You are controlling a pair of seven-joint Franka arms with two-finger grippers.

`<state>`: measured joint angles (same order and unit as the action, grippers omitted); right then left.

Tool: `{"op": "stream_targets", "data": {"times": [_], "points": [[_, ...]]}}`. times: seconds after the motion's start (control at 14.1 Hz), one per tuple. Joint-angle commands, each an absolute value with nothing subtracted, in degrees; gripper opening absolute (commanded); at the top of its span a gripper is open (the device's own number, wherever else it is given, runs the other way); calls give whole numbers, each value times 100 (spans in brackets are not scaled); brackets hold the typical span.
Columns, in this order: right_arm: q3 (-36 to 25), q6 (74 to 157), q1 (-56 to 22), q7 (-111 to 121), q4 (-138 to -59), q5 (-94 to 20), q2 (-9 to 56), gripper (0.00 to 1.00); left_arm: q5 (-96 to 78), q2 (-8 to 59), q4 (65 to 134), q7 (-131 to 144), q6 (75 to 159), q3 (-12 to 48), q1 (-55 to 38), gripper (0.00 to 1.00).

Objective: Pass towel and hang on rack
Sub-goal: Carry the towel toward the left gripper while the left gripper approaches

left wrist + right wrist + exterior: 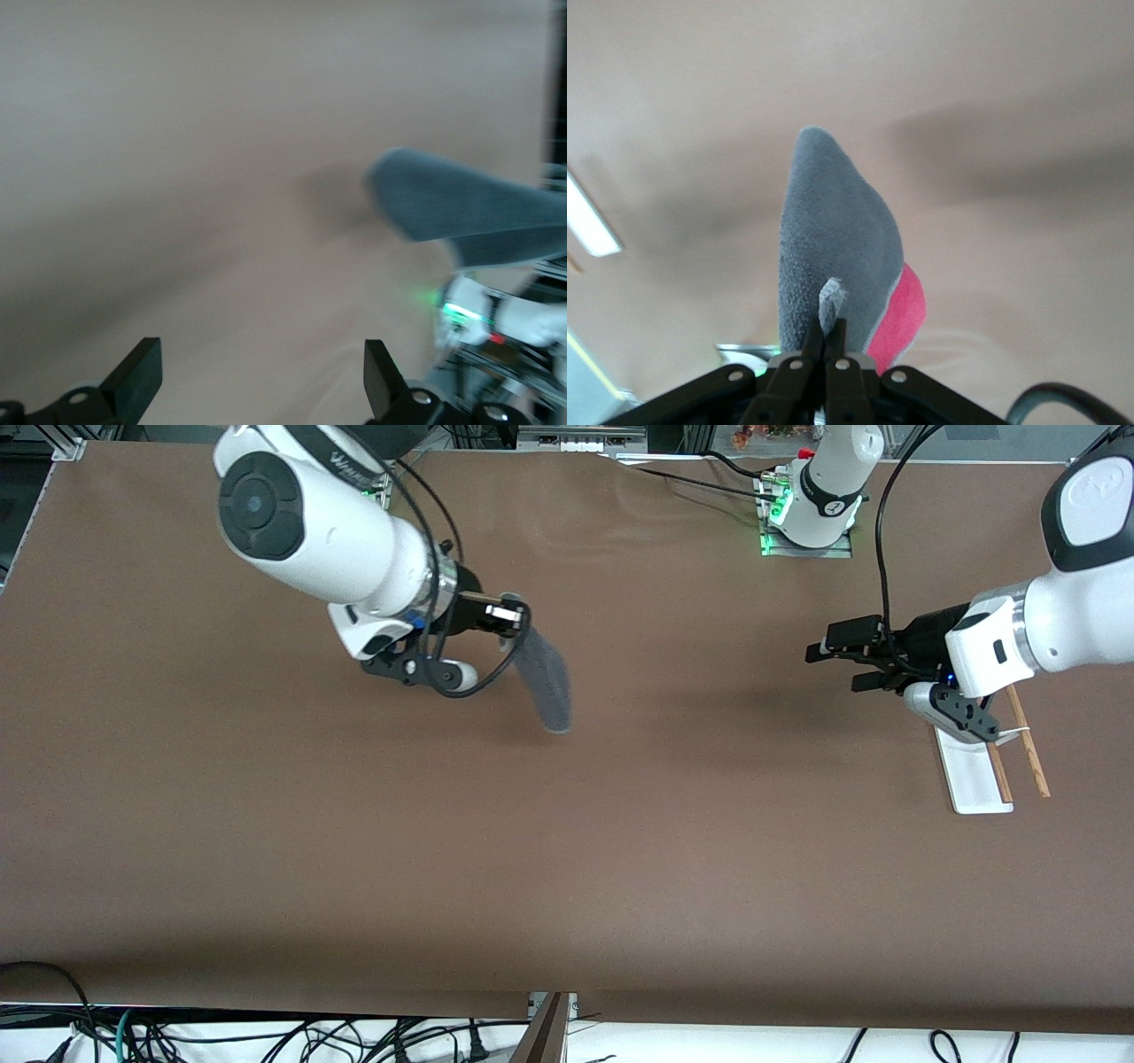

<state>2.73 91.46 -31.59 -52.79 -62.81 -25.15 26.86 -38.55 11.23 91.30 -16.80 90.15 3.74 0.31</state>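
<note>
The towel hangs from my right gripper, which is shut on its top edge and holds it in the air over the middle of the table toward the right arm's end. In the right wrist view the towel shows dark grey with a red-pink strip at one edge. My left gripper is open and empty, up in the air beside the rack, pointing toward the towel. The towel shows blurred in the left wrist view. The rack has a white base and two brown rods; the left arm covers part of it.
The brown table is bare around the towel. The left arm's base with a green light stands at the table's top edge. Cables lie below the table's front edge.
</note>
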Motion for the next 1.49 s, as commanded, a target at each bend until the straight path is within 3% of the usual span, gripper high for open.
{"op": "stream_targets", "data": {"times": [0.0, 0.43, 0.64, 0.92, 1.42], "points": [[220, 9587, -3602, -6359, -5740, -2742, 3058, 0, -5234, 1747, 8912, -3202, 8903, 369, 255, 100], [299, 10879, -4437, -7978, -5678, -2760, 3252, 0, -6274, 2477, 8965, -6033, 8781, 422, 167, 100], [299, 11319, -4797, -8585, -5678, -2848, 3278, 0, -6941, 3039, 8947, -7160, 8063, 422, 202, 100], [290, 11733, -5114, -9210, -5678, -2804, 3305, 0, -7163, 3681, 9009, -8576, 7191, 413, 325, 100], [299, 12084, -5203, -9492, -5678, -2795, 3375, 0, -7225, 3964, 9492, -9704, 6822, 422, 325, 100]]}}
